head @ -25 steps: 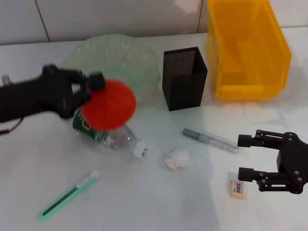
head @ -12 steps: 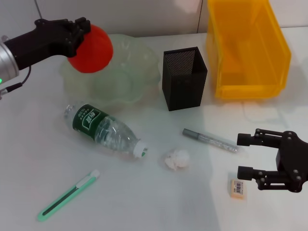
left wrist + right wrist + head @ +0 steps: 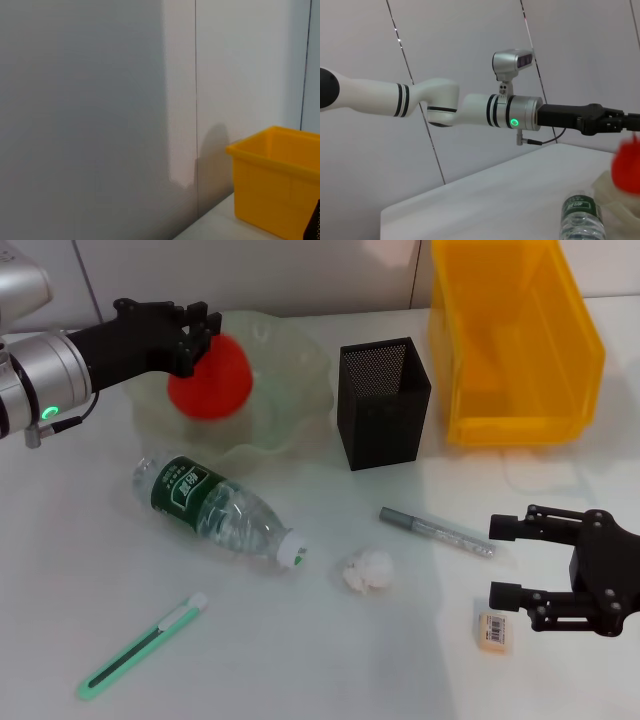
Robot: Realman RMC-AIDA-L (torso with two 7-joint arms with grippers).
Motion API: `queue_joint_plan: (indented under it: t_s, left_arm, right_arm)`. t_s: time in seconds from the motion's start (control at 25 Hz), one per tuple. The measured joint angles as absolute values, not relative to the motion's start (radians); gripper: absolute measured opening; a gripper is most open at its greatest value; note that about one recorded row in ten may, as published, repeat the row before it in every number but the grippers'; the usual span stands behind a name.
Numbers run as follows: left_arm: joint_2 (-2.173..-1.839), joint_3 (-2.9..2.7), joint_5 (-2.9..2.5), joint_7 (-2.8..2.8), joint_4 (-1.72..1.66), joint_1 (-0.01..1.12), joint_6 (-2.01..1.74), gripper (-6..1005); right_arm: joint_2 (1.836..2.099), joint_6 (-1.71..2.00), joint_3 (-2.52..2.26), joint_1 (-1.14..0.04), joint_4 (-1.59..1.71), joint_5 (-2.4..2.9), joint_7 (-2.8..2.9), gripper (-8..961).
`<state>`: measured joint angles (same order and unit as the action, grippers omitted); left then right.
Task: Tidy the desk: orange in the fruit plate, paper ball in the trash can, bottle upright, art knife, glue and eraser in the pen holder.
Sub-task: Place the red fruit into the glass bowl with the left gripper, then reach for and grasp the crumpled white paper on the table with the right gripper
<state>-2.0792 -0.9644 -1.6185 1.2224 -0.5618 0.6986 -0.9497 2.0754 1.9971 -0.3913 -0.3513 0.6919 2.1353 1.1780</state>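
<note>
Over fruit plate I've got L gripper letting go of orange, maybe touching; R gripper spread, empty, beside eraser.

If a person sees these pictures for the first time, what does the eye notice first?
First the bright orange, released by the left gripper over the pale green fruit plate at the back left. Next the big yellow bin at the back right. The right gripper hangs open by the eraser at the front right.
</note>
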Motion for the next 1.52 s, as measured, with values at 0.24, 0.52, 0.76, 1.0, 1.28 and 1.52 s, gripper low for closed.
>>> queue_joint_plan:
  t_s: [0.24, 0.52, 0.76, 1.0, 1.28, 1.52]
  left_arm:
    - [-2.079, -0.976, -1.574, 1.217, -0.544, 0.701, -0.915, 323]
    - [-2.071, -0.969, -1.571, 1.253, -0.562, 0.669, -1.096, 539]
    - [-2.068, -0.975, -1.572, 1.226, -0.615, 0.564, -1.411, 656]
    - [-2.073, -0.988, -1.571, 0.974, -0.555, 0.44, -1.63, 802]
    - [-2.067, -0.987, -1.577, 0.908, -0.481, 0.368, -1.671, 828]
    - [-2.065, -0.996, -1.595, 0.906, -0.481, 0.331, -1.668, 827]
  right_arm:
    - [2.075, 1.993, -0.395, -0.351, 0.691, 2.135, 1.178, 777]
    - [2.074, 1.988, -0.384, -0.344, 0.703, 2.128, 1.192, 777]
    - [2.07, 2.0, -0.348, -0.347, 0.852, 2.08, 1.368, 777]
    - [2.072, 2.04, -0.359, -0.388, 1.051, 2.058, 1.518, 776]
    - [2.055, 2.004, -0.595, -0.455, 1.405, 2.173, 1.93, 776]
    - [2.066, 1.989, -0.872, -0.547, 1.53, 2.342, 2.203, 776]
